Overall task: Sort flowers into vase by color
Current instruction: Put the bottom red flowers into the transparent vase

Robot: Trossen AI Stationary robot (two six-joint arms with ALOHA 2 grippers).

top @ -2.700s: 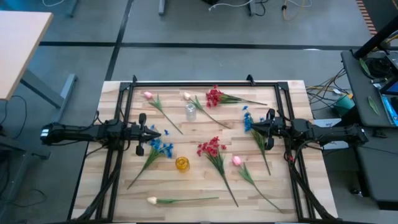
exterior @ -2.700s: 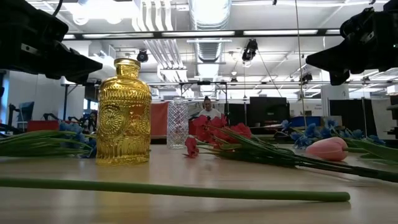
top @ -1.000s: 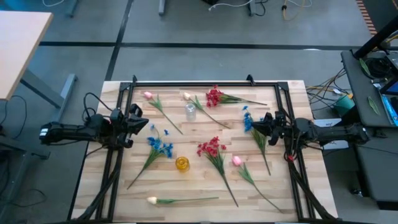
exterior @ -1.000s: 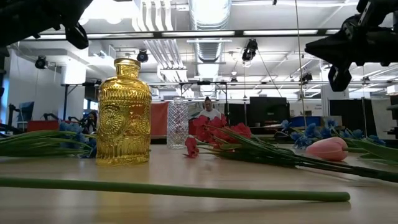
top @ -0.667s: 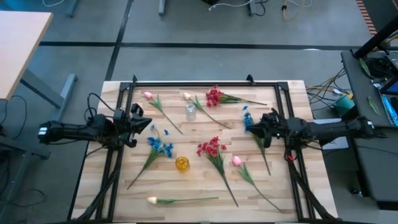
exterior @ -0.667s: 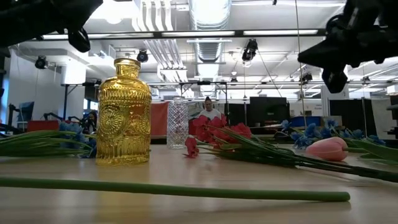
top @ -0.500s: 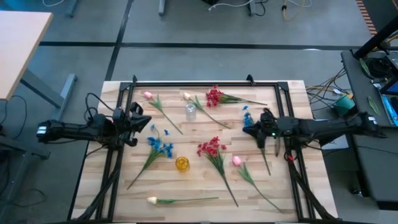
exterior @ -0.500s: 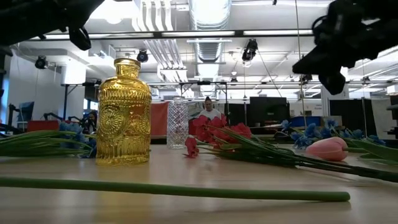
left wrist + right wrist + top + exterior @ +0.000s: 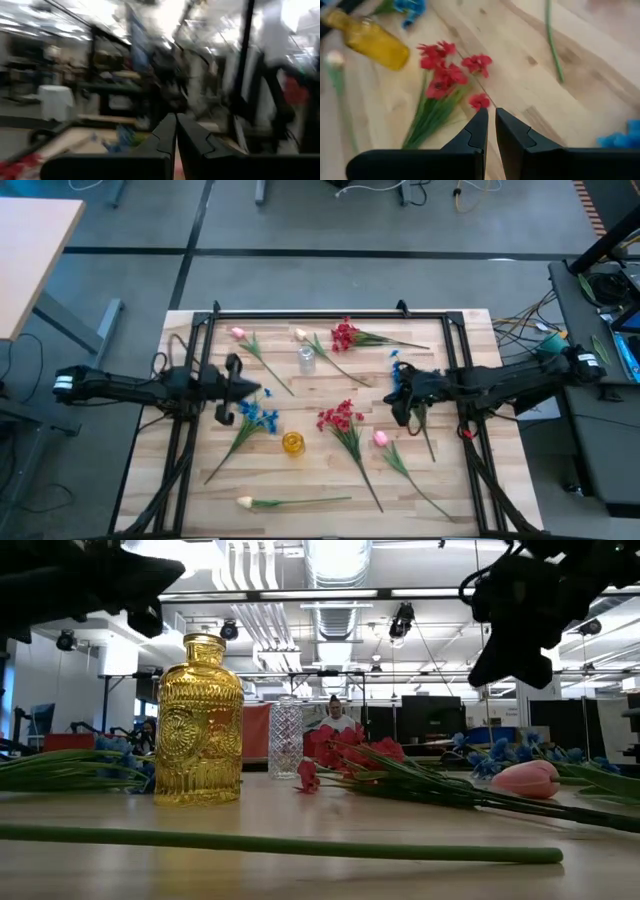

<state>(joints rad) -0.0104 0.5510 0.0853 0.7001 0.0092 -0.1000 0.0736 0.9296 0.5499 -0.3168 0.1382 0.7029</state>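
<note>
Looking down on the pale wooden slatted table (image 9: 300, 480), we see the flowers scattered around two small vases. The yellow ribbed glass vase (image 9: 292, 443) stands near the middle, slightly toward six o'clock, and the clear cut-glass vase (image 9: 306, 359) stands toward twelve o'clock of it.

The right gripper (image 9: 400, 402) hangs above the table at about three o'clock of the yellow vase, just beside a long-stemmed blue blossom cluster (image 9: 399, 374). In its wrist view the two dark fingers (image 9: 480, 131) stand nearly together with only a thin slit between them and hold nothing; below them lies a red blossom cluster on green stems (image 9: 442, 80).

The left gripper (image 9: 236, 389) hovers at about ten o'clock of the yellow vase, over a second blue blossom cluster (image 9: 255, 415). Its fingers (image 9: 167, 135) are pressed together, empty (the room behind them is smeared).

Another red cluster (image 9: 345, 334) lies at one o'clock of the clear vase, a pink tulip bud (image 9: 380, 438) at three o'clock of the yellow vase, and a cream tulip bud (image 9: 243, 502) near the six o'clock edge.
</note>
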